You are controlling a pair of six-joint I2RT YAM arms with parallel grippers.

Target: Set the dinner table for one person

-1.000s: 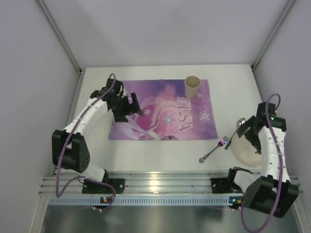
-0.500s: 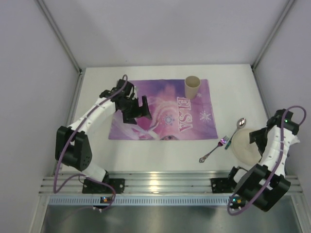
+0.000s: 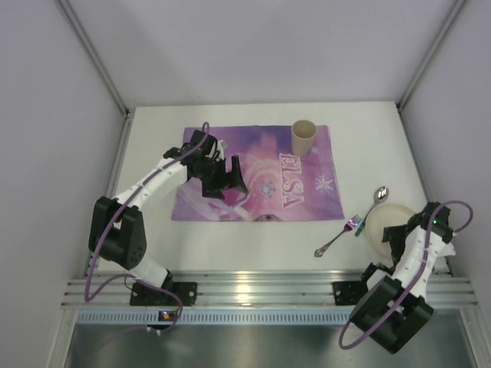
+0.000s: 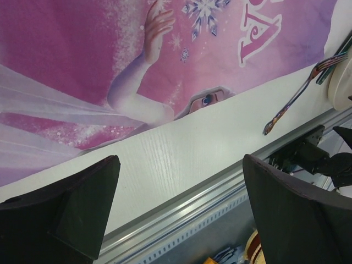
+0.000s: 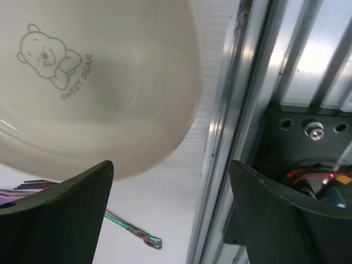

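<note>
White surface point(image 3: 253, 245) is filling the mid of the top view, w/ a rail running along its near edge. Purple mat point(image 3: 257, 172) is lying at its centre, and a cup point(image 3: 304, 138) is standing upright by the mat's far edge. Fork point(image 3: 337, 239), spoon point(image 3: 377, 198) & plate point(image 3: 380, 226) are lying right of the mat. Left fingers point(image 4: 60, 220) are hovering over the mat, spread wide. Right fingers point(image 5: 55, 214) are hanging wide over the plate's near rim.

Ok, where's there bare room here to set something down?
Free: the placemat right half, nearer than the cup; the dinner table strip between placemat and near rail; the far right corner beyond the spoon. Crowded: near right, with plate, fork and right gripper.
</note>
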